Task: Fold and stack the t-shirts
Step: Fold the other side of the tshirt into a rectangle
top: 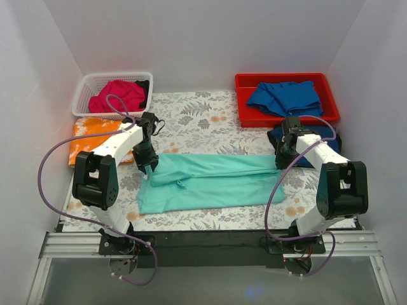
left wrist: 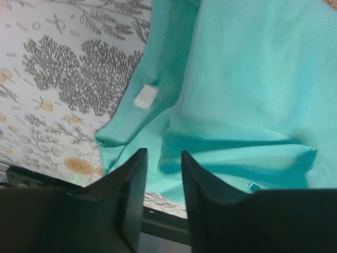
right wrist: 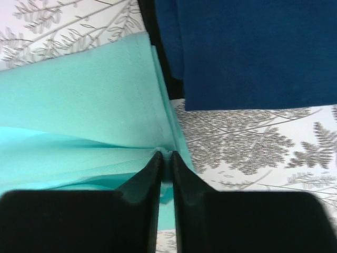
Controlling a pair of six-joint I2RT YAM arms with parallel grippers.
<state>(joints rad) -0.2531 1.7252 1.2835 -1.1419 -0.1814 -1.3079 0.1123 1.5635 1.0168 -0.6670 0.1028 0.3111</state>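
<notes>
A mint-teal t-shirt lies folded lengthwise into a long band across the middle of the fern-printed sheet. My left gripper is at its left end, jaws apart; in the left wrist view the teal cloth with a white tag lies just past the fingertips, not pinched. My right gripper is at the shirt's right end. In the right wrist view it is shut on the teal edge.
A red bin at the back right holds a royal blue shirt. Another folded blue shirt lies beside my right arm. A white basket holds a magenta shirt. An orange mottled shirt lies left.
</notes>
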